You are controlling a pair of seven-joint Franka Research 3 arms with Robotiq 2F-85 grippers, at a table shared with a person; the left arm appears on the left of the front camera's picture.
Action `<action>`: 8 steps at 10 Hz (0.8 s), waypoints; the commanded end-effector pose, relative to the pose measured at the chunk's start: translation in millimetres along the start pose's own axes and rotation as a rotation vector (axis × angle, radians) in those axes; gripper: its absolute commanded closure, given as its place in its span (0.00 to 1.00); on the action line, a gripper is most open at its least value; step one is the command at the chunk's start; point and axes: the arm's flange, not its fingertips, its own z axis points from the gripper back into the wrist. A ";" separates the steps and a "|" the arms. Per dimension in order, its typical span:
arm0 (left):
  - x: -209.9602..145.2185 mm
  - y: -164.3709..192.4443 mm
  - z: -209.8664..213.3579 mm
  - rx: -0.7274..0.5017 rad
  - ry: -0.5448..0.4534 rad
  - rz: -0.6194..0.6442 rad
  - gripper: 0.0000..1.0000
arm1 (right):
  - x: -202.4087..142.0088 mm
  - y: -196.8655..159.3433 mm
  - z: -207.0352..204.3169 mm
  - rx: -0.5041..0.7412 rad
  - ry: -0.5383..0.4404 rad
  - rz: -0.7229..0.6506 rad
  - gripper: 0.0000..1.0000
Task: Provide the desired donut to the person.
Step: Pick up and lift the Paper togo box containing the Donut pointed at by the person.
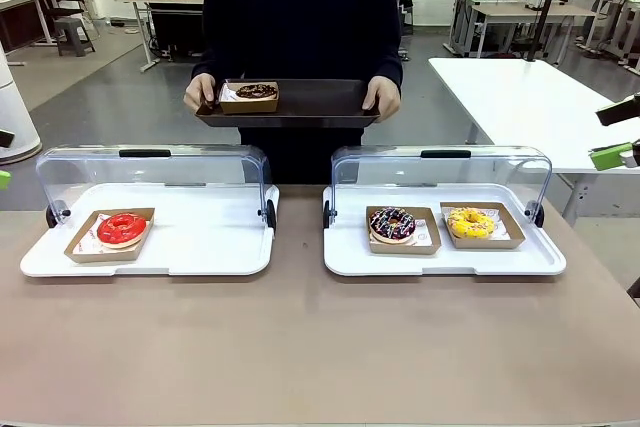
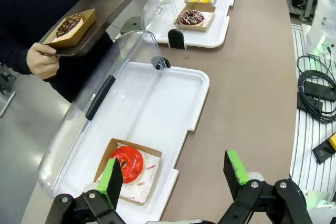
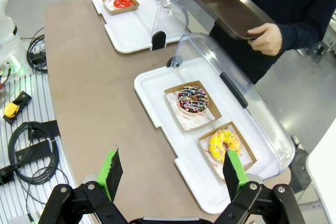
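Chocolate donut (image 1: pixel 257 91) flat on crosswise tray (image 1: pixel 325 103)

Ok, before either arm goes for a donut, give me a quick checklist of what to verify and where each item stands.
1. Left gripper open: ok.
2. Right gripper open: ok.
3. Left lid and right lid raised clear of the donuts: ok.
4. The person holds a tray with bare space beside its chocolate donut: ok.
5. Which one is wanted, red donut, sprinkled donut or yellow donut: cannot tell; the person points at none.
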 end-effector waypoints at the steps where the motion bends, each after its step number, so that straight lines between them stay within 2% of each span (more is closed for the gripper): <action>1: -0.9 0.3 3.7 0.008 -0.007 0.004 0.00 | -0.8 -1.1 -1.7 0.014 -0.005 0.010 0.00; 8: -0.9 0.3 3.7 0.008 -0.007 0.004 0.00 | -0.8 -1.1 -1.7 0.014 -0.005 0.010 0.00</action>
